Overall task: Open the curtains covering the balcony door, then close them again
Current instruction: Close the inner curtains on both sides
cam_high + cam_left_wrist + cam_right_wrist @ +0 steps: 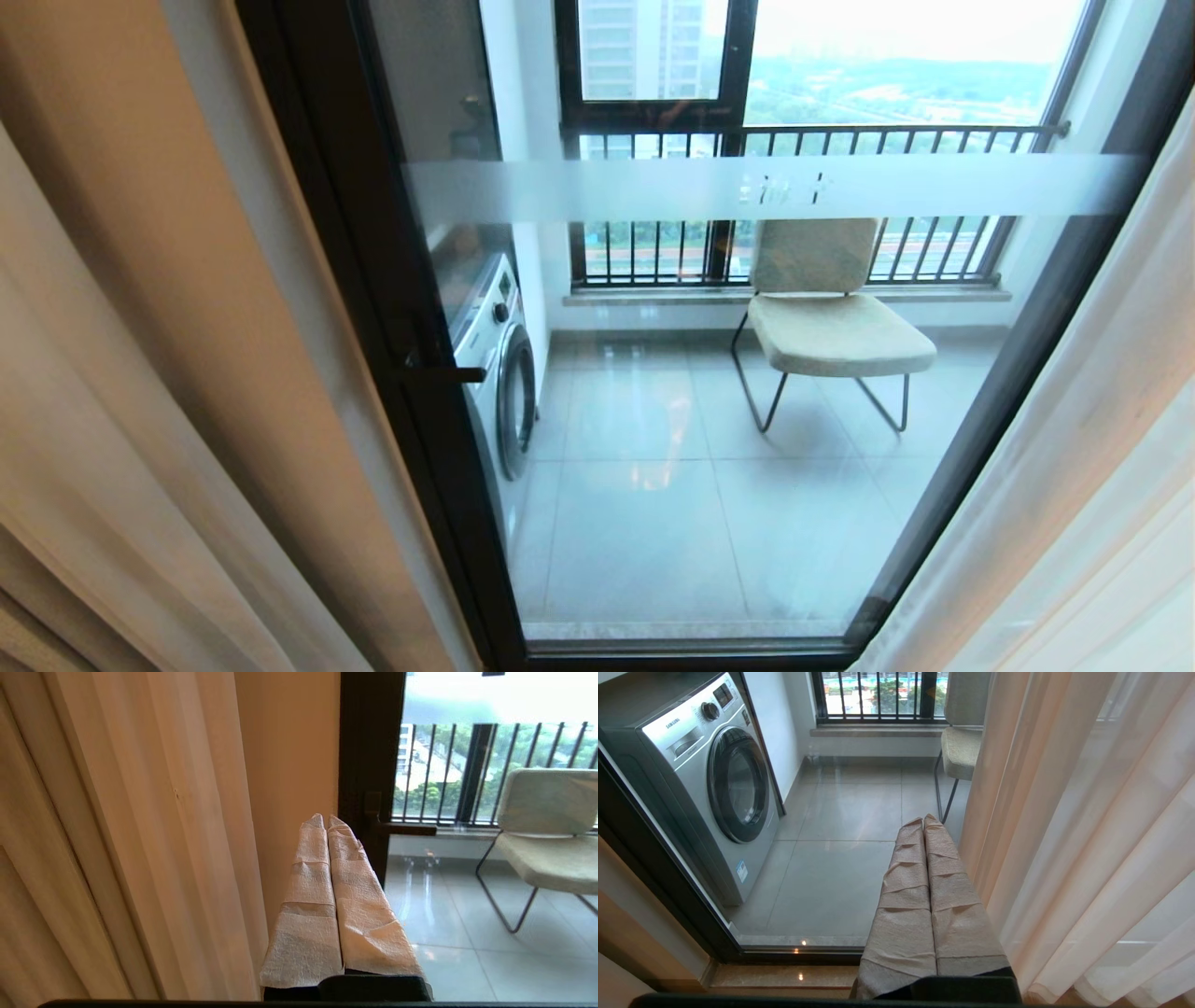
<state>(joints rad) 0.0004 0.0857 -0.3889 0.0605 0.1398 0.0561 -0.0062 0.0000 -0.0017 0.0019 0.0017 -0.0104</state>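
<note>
Head view looks down through the balcony door, its dark frame and frosted band in plain sight, with the curtains gathered to the left and right of the glass. Beyond the pane stand a chair near the far railing and a washing machine at the left. Neither arm shows in this view.

From the left wrist view, the left gripper has its cloth-wrapped fingers pressed together with nothing between them; it sits just beside the left drape, apart from the fabric, pointing toward the door frame. From the right wrist view, the right gripper is likewise pinched closed and empty, just beside the folds of the right-hand curtain, low near the door sill.

Judging by how things lie, the glass is uncovered, so the opening half looks done and the closing half is about to begin. The next move calls for one closed gripper to press into the edge of a drape and sweep it across toward the middle of the door, or to spread its fingers first and pinch a fold; the thin sheer may slip free easily.
</note>
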